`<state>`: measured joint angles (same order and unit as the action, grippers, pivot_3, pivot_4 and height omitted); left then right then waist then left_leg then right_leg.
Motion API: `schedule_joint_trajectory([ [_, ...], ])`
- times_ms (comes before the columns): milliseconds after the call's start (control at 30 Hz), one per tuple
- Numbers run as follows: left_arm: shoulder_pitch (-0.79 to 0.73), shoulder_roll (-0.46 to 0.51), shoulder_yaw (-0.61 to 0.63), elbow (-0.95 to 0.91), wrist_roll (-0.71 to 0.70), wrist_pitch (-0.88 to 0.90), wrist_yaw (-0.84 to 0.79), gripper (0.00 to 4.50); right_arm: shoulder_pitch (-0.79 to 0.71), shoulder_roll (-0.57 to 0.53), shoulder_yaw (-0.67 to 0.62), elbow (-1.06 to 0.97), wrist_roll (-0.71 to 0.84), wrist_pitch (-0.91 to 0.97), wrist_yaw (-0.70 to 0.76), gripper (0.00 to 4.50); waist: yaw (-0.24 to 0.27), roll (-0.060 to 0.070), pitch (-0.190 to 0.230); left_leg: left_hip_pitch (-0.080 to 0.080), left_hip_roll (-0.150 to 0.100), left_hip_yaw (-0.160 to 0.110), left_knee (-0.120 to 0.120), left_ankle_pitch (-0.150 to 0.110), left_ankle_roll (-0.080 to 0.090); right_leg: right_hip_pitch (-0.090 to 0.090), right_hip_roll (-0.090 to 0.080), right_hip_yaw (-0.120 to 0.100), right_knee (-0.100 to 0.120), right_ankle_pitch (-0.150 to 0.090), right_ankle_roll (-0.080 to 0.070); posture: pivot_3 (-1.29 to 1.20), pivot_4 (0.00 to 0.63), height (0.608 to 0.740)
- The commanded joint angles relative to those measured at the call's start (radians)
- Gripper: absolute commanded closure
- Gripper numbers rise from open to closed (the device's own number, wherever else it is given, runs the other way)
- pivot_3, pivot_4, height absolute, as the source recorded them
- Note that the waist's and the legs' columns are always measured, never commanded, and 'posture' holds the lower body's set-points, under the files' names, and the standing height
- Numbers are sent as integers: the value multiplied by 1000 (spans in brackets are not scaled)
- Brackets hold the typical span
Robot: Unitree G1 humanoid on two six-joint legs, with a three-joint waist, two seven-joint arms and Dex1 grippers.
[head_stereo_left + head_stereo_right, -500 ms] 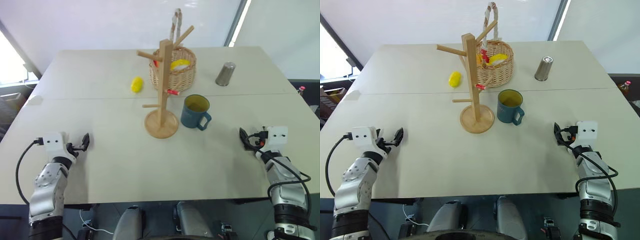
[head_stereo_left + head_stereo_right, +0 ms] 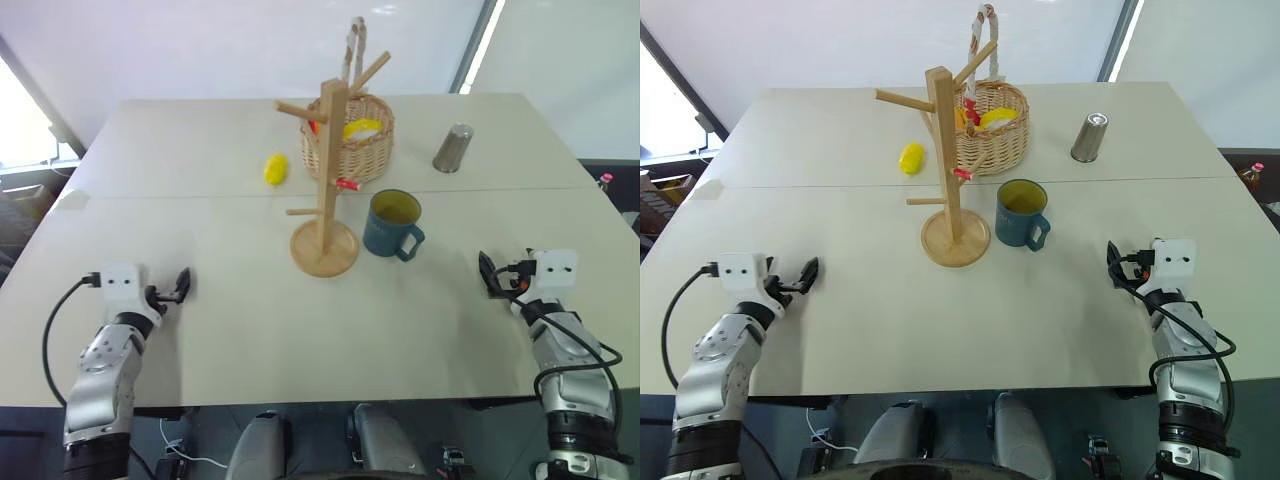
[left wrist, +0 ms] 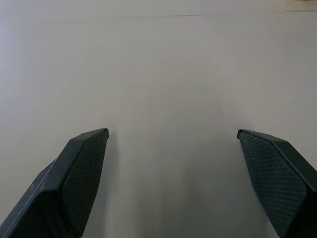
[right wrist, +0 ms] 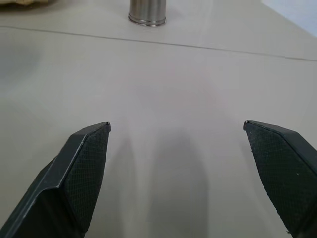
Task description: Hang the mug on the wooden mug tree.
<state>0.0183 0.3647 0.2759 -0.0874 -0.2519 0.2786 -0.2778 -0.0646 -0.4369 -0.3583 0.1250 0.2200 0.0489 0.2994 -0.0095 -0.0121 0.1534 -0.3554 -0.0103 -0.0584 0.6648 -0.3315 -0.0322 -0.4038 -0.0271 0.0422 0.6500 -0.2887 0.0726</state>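
Pale worktop (image 2: 200,160) spreads under a bright window wall, with a seam running across its middle. Over the near left corner hangs the left claw (image 2: 180,284), its jaws spread wide and empty, pointing at bare surface. A yellow lemon-like fruit (image 2: 274,169) lies toward the far edge. At the centre stands the wooden mug tree (image 2: 325,190), with a wicker basket (image 2: 350,145) just behind it. The mug (image 2: 392,222) sits upright just right of the tree's round base, its handle turned toward the near right. A metal tumbler (image 2: 452,147) stands toward the far right. Over the near right edge hangs the right claw (image 2: 487,274), also wide open and holding nothing.

The right claw looks best placed: reach in, pinch the mug's wall opposite the handle, so the loop stays free to slide onto a peg.
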Motion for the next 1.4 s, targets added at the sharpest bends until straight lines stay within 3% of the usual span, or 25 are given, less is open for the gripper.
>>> schedule_joint_trajectory([
  [33, 5, 9, -56, -73, 7, -58, -68, 0, 54, 12, -24, -116, 29, 6, -2, 46, -1, 0, 0, 0, 0, 0, 0, 0, 0, 0, 0, 0, 0, 0, 0, 0, 150, 740],
  [300, 5, 39, -213, -132, -49, -105, -325, 0, 252, 5, -2, -376, 133, 76, 127, 46, -3, 1, 0, 0, 0, 0, 0, 0, 0, 0, 0, 0, 0, 0, 0, 0, 150, 740],
  [500, -2, 114, -314, -164, -83, -159, -550, 0, 377, 26, 177, -593, 96, 156, 156, 46, -6, 2, 0, 1, 1, 0, 0, 0, 0, 0, 1, 0, 0, 0, -1, 0, 150, 740],
  [800, -50, 126, -369, -161, -71, -199, -634, 0, 194, 195, 317, -569, -108, 227, -115, 46, -1, 3, 0, 0, 1, 0, 0, 1, 1, -1, 0, 0, 0, 0, -1, 0, 150, 740],
  [1400, -30, 104, -385, -221, -60, -215, -592, 0, 10, 245, 287, -352, -167, 196, -207, 46, -5, 3, 0, 0, 1, 0, -1, 1, 1, -1, 1, 0, 0, 0, -1, 0, 150, 740],
])
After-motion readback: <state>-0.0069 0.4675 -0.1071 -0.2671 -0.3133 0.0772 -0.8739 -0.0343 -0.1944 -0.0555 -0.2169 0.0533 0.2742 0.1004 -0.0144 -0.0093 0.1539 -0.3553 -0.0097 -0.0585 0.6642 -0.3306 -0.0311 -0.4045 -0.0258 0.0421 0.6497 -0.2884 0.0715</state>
